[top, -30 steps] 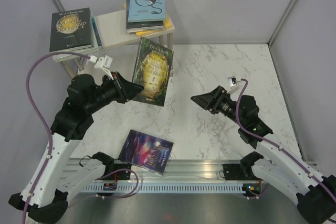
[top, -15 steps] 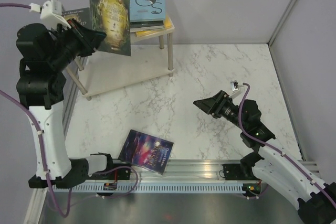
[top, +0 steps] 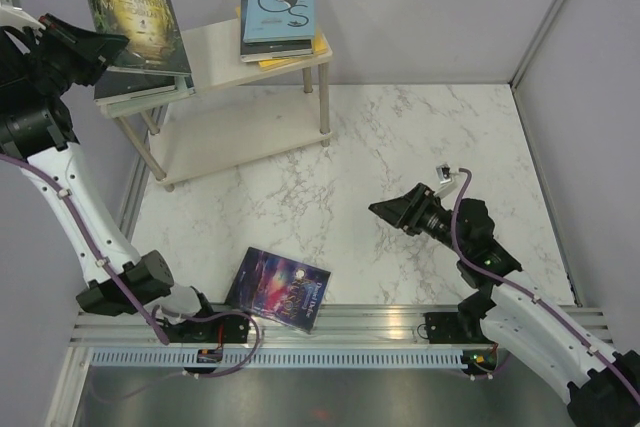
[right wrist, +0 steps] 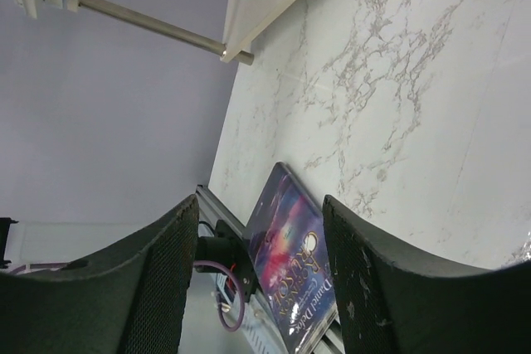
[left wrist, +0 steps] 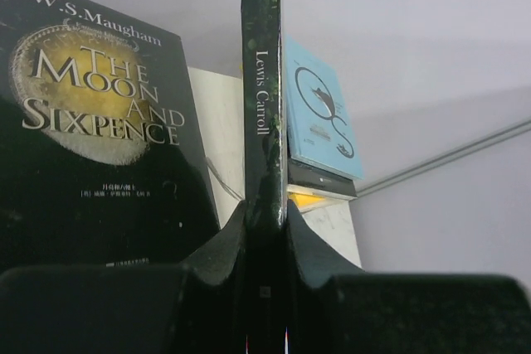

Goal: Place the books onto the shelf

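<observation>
- While we are looking down from the top camera, the left fingers are reaching high over the left end of the shelf, clamped on the green-gold book.
- We are seeing that grip close up in the left wrist view: the two left fingers are pressing on either side of the green-gold book at its spine, which is carrying the name Lewis Carroll.
- That book is hanging over the black book with the gold moon and title, which is lying at the left end of the top board; we cannot tell whether the two are touching.
- At the right end of the top board the light blue book is topping a small stack, with a dark book under it and the yellow book at the bottom.
- The right fingers are hovering over the marble counter, well apart from the shelf, spread open and holding nothing.
- Between the right fingers in the wrist view, we are sighting the purple galaxy book.
- This purple galaxy book is lying flat at the near edge of the counter, its lower side overlapping the metal rail.
</observation>
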Motion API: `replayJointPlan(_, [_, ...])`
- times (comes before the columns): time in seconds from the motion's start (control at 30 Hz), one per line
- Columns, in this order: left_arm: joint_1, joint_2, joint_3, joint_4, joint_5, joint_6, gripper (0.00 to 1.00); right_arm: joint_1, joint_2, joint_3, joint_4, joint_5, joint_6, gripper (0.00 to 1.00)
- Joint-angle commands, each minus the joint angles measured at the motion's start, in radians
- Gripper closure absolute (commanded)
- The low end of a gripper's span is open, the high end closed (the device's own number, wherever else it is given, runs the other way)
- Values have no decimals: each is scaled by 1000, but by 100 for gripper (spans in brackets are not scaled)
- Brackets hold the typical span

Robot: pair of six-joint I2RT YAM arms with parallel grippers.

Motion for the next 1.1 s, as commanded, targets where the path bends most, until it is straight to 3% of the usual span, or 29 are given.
replayJointPlan(0.0, [24, 16, 57, 231, 210, -144, 98, -4, 11, -26, 68, -18, 3, 35])
replayJointPlan(0.3, [106, 93, 22, 270, 273, -175, 98, -10, 99, -28, 105, -77, -18, 37])
replayJointPlan(0.87, [109, 160, 37, 92, 183, -41, 98, -39, 163, -52, 124, -133, -27, 39])
replayJointPlan(1.07, [116, 183, 63, -11, 94, 19, 92, -45, 179, -63, 121, -139, -27, 40])
